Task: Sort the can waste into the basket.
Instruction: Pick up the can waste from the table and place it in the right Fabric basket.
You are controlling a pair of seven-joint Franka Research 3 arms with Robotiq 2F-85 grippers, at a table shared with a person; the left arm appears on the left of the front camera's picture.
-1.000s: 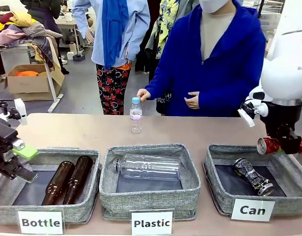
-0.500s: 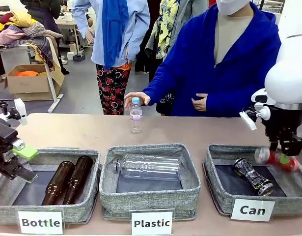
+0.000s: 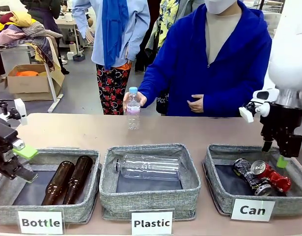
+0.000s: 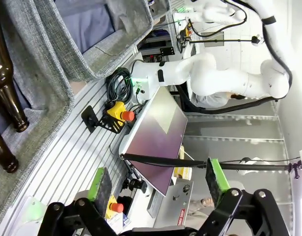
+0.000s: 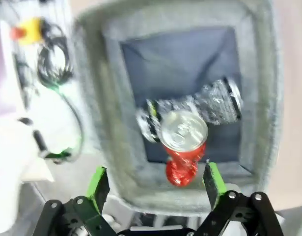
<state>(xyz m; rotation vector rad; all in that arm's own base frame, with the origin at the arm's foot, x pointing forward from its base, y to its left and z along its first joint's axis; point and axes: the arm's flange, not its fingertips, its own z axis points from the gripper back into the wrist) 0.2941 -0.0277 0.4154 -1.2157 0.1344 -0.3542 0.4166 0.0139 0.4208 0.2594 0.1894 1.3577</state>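
Red can lying in the "Can" basket, touching the black can. Right tool hanging above them, wide open, holding nothing. Left tool wide open too, off beside the bottle basket.

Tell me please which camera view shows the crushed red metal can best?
The right wrist view: it looks straight down on the crushed red metal can, silver top up, leaning on the black can inside the grey woven basket. The front view shows the can smaller, from the side. The left wrist view adds nothing about it.
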